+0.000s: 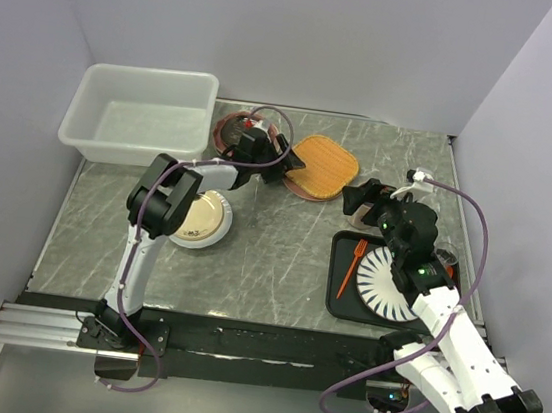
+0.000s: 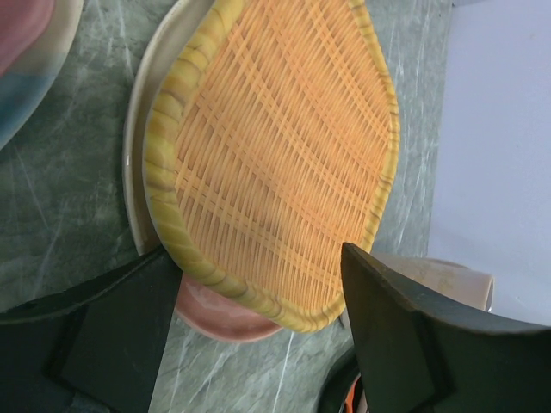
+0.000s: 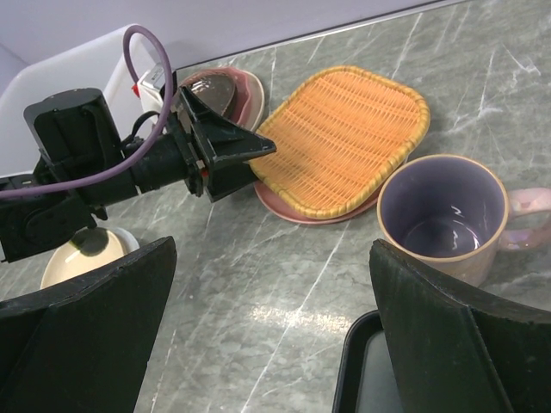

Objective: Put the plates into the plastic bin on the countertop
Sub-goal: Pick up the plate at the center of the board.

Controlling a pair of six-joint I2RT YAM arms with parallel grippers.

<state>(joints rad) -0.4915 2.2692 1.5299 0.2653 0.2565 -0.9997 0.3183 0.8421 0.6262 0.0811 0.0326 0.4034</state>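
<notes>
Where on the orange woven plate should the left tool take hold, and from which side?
Grip the raised rim at the corner of the orange woven plate nearest the left tool, coming in low from that side. It rests on a pink plate, so the rim sits off the countertop, probably leaving room for one finger beneath. The open jaws straddle that corner.
</notes>
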